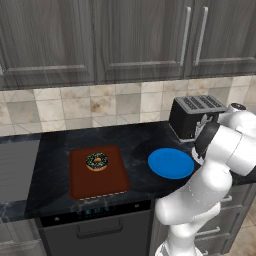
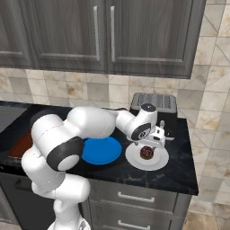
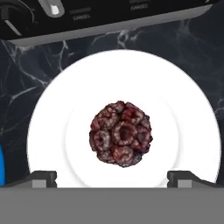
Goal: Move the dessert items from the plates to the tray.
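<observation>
A small dark-brown sweet with pinkish speckles lies in the middle of the white plate. My gripper hangs open just above it, one fingertip on each side and nothing between them. In the right base view the gripper hovers over the sweet on the white plate, right of the bare blue plate. The chocolate ring donut with teal and orange sprinkles rests on the reddish-brown tray, left of the blue plate.
A black toaster stands close behind the white plate, against the tiled wall. Its front runs along the top of the hand view. The counter's front edge lies just below both plates. My own arm covers the right end of the counter.
</observation>
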